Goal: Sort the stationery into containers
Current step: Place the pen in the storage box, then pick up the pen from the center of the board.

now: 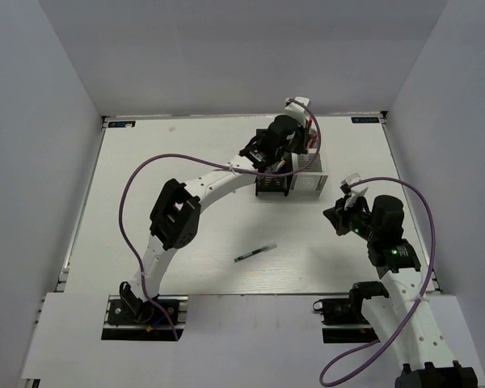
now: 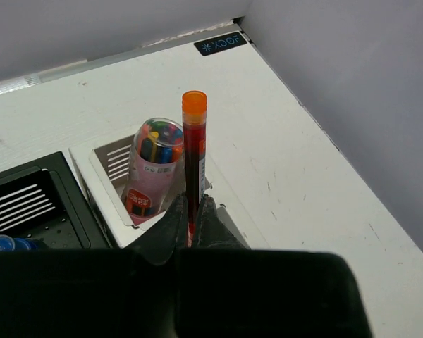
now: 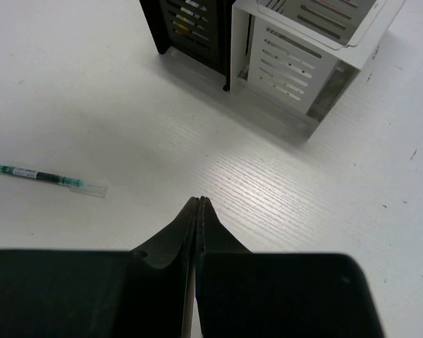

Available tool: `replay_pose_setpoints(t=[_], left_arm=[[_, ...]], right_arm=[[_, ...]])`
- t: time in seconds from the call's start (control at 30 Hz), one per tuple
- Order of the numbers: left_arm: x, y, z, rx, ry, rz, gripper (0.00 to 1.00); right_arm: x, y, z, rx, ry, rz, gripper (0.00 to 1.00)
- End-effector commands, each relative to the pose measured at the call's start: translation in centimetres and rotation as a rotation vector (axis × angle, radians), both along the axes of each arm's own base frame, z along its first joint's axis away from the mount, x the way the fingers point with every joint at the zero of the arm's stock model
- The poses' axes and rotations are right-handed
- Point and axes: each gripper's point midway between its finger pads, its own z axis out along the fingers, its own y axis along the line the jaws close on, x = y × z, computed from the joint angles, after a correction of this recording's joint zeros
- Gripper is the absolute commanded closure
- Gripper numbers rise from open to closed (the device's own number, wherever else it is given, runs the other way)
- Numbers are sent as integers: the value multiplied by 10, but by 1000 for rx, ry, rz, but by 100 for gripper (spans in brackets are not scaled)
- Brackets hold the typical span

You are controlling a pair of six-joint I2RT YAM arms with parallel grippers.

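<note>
My left gripper [image 2: 192, 201] is shut on a red pen [image 2: 194, 151] with an orange cap, holding it upright over the white-grey container [image 2: 104, 184]. A stubby pink cylinder [image 2: 154, 169] of coloured bits stands inside that container. The black container [image 2: 28, 204] stands just left of it, with a blue cap [image 2: 3, 244] showing inside. In the top view the left gripper [image 1: 295, 160] hovers over both containers [image 1: 307, 186]. A green-and-white pen [image 3: 49, 178] lies on the table, also in the top view [image 1: 255, 253]. My right gripper [image 3: 199, 201] is shut and empty above the table.
The table [image 1: 186, 162] is white and walled by grey panels at the back and sides. The left arm's purple cable [image 1: 133, 182] loops over the left part. In the right wrist view the black container [image 3: 190, 28] and the white one [image 3: 303, 56] stand ahead.
</note>
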Motion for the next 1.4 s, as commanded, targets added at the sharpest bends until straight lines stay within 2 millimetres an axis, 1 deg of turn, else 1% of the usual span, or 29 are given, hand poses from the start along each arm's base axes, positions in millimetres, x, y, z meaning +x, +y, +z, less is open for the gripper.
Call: replay_pose_setpoints(t=[0.0, 0.13, 0.17, 0.27, 0.3, 0.37, 0.47, 0.57, 0.6, 0.63, 0.7, 0.73, 0.77, 0.8, 0.83, 0.87, 0.9, 0.93, 0.97, 1.0, 1.03, 1.07, 1.1, 1.13, 1.17, 1.23, 1.27, 1.33, 1.37], left_arm=[[-8, -1, 28, -7, -64, -39, 94], [-22, -9, 17, 10, -45, -71, 83], [-23, -8, 9, 14, -27, -69, 75], [-28, -7, -2, 35, -2, -57, 63], [-28, -7, -2, 35, -2, -57, 53], [-25, -4, -2, 39, -6, -32, 41], [-22, -4, 8, 26, -20, -22, 34], [-21, 0, 33, 2, -57, -4, 33], [-24, 4, 59, -31, -85, -3, 33], [-25, 8, 73, -47, -101, 8, 33], [-34, 22, 81, -43, -88, 22, 32], [-41, 29, 88, -48, -82, 23, 32], [-55, 44, 121, -86, -110, 15, 32], [-61, 58, 104, -48, -80, 23, 29], [-70, 69, 108, -49, -81, 23, 22], [-88, 90, 142, -95, -119, 24, 22], [-95, 107, 114, -53, -69, 44, 22], [-102, 124, 111, -60, -47, 86, 16], [-111, 139, 109, -64, -36, 110, 13], [-130, 165, 104, -72, -28, 129, 11], [-139, 183, 95, -85, 7, 182, 2], [-147, 197, 86, -97, 29, 211, 1], [-158, 212, 52, -71, 79, 236, 1], [-173, 234, 57, -106, 81, 263, 1], [-185, 244, 27, -107, 147, 283, 1], [-204, 264, 20, -184, 196, 316, 1], [-212, 272, -1, -165, 229, 327, 1], [-220, 288, -16, -158, 260, 375, 1], [-224, 293, -27, -167, 289, 399, 1]], right_arm=[[6, -1, 5, 4, -27, -12, 100], [9, -2, 4, -14, -40, -7, 100], [11, -2, 5, -12, -46, -4, 100], [12, 1, 6, -9, -48, 15, 99], [13, 3, 8, -1, -48, 25, 98], [12, 7, 7, 7, -45, 49, 93], [10, 11, 4, 13, -32, 73, 89], [6, 17, 5, 7, -56, 136, 80], [-1, 26, 5, -8, -92, 237, 73], [-5, 31, 2, -18, -102, 290, 69], [-21, 48, -2, -61, -208, 522, 61], [-24, 51, -7, -71, -228, 571, 58], [-27, 53, -10, -123, -293, 644, 56], [-32, 59, -19, -100, -283, 720, 53], [-38, 62, -21, -171, -390, 832, 51], [-42, 66, -21, -173, -412, 883, 51], [-39, 68, -32, -161, -360, 924, 49], [-48, 71, -34, -208, -410, 1026, 49], [-48, 73, -44, -198, -365, 1066, 48], [-44, 76, -38, -213, -384, 1098, 48], [-51, 80, -52, -222, -329, 1187, 48], [-51, 82, -53, -231, -322, 1208, 48], [-45, 85, -51, -247, -334, 1218, 48], [-44, 91, -56, -267, -323, 1246, 48], [-43, 97, -59, -293, -321, 1261, 48], [-38, 112, -63, -348, -342, 1291, 48], [-35, 117, -62, -342, -308, 1268, 48], [-33, 130, -61, -364, -297, 1290, 48], [-40, 140, -67, -379, -267, 1326, 48]])
